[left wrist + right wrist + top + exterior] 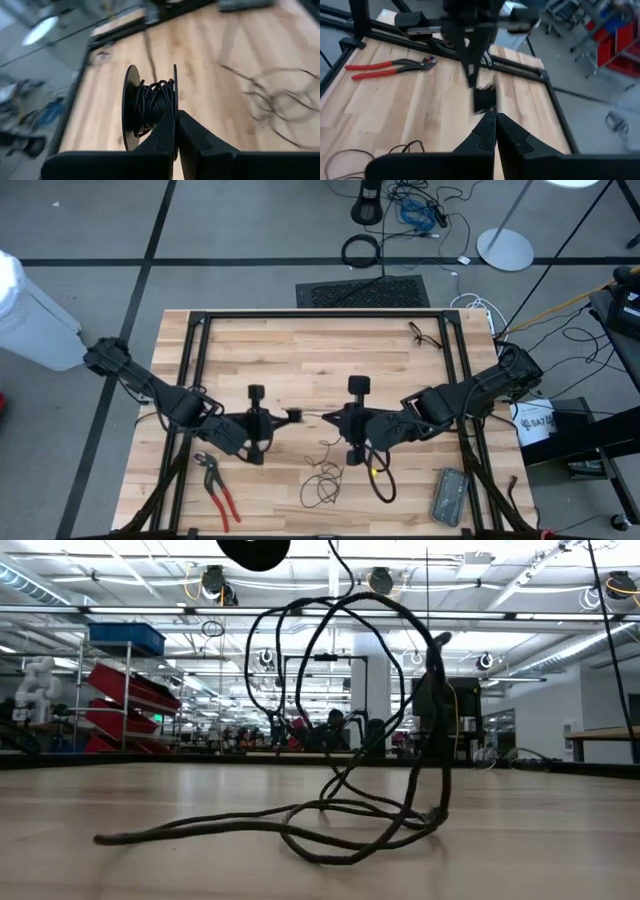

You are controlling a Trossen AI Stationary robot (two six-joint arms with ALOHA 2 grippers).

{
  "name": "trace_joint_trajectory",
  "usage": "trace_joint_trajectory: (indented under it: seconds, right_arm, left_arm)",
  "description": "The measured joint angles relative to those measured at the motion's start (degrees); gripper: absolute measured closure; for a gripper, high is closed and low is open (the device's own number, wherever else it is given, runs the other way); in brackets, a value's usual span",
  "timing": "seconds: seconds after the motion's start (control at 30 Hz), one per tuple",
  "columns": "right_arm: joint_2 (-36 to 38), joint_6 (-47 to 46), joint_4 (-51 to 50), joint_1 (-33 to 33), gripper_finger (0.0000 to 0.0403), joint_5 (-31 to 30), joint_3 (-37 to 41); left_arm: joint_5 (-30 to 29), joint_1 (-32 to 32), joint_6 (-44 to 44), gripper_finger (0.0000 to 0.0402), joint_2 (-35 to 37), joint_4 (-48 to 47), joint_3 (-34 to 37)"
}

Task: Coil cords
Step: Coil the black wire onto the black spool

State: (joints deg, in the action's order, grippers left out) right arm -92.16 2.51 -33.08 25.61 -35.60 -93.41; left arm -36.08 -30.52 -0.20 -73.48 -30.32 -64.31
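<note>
Both arms meet over the mid-table, a short way above the loose cord (322, 477), which lies in a tangle of loops on the wood, part of it standing up off the surface. Left gripper (290, 417) is pinched on the rim of a small black spool (150, 106) wound w/ more thin cord. Right gripper (335, 419) faces it, fingers (492, 131) closed; probably the thin cord in them. Red-handled pliers (218, 488) lie left of the tangle, grey remote-like box (449, 496) to its right.

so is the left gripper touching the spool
Touching: the left wrist view shows the left gripper with fingers shut on the spool rim.
</note>
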Motion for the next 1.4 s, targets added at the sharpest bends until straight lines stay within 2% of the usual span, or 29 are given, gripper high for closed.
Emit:
trace_joint_trajectory:
  seconds: [0.1, 0.47, 0.57, 0.87, 1.17, 1.4]
  right_arm:
    - [0.0, 3.7, 1.2, -0.3, 0.0403, 2.7, 0.0]
    - [0.0, 14.1, 3.0, -3.7, 0.0403, 9.8, 0.0]
    - [0.0, 16.4, 3.6, -5.1, 0.0403, 13.3, 0.0]
    - [0.0, 21.3, 7.9, -5.8, 0.0403, 23.5, 0.0]
    - [0.0, 26.9, 8.5, -4.9, 0.0403, 24.2, 0.0]
    - [0.0, 29.9, 9.4, -6.4, 0.0403, 25.1, 0.0]
  left_arm:
    - [2.0, 0.0, 5.1, 0.0393, -1.0, 0.5, 0.0]
    - [2.0, 0.2, 23.3, 0.0393, -2.0, 4.5, 0.0]
    - [2.0, 0.2, 27.0, 0.0393, -2.0, 4.5, 0.0]
    - [2.1, 2.2, 28.0, 0.0393, -2.0, 4.6, 0.0]
    - [5.3, 2.7, 27.7, 0.0393, -2.1, 5.2, 0.0]
    - [11.5, 2.6, 29.1, 0.0393, -2.5, 8.3, 0.0]
